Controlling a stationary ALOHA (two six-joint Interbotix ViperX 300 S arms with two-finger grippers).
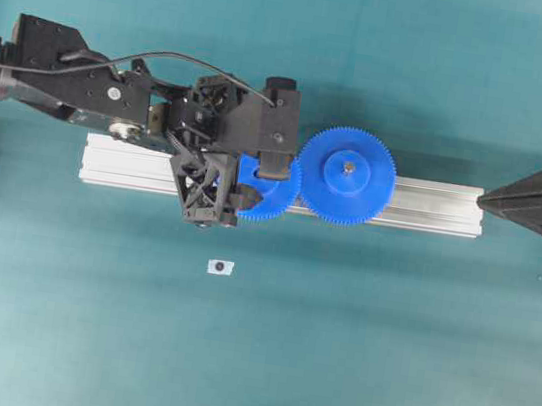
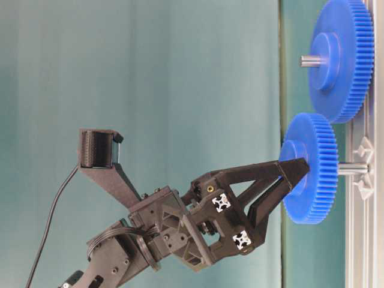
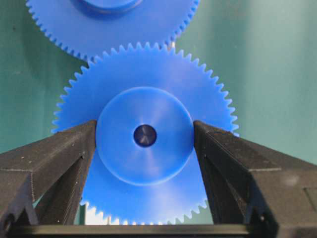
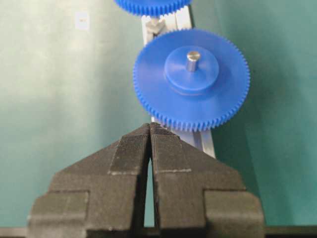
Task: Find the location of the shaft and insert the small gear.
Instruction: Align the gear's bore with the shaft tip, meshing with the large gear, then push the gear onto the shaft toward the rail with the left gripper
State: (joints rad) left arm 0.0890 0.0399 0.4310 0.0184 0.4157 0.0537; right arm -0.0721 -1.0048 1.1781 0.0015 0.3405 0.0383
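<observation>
Across mid-bench [image 1: 349, 366] (teal top): aluminium rail [image 1: 432, 206] runs left-right.

Larger gear [image 1: 347, 174], blue, sits on the rail w/ grey pin poking through its hub.

Left gripper [image 3: 144, 131] comes in over the rail. Fingers [image 3: 69, 148] stand one each side of the small gear's raised hub, at or v. near the hub wall. Can't tell if they're pressing or just clear.

Small gear [image 3: 143, 94], blue, is on the rail just left of the larger gear, teeth sitting higher, not yet meshed with it. Side view: it rides on the shaft [image 2: 353, 169], w/ a bit of bare silver pin showing betw. gear and rail.

Right gripper [image 4: 150, 130] is at the rail's right end, well apart from both gears, fingers together.

Small pale tag w/ dark dot [image 1: 220, 267] lies on the bench, near side of the rail, apart from it.
</observation>
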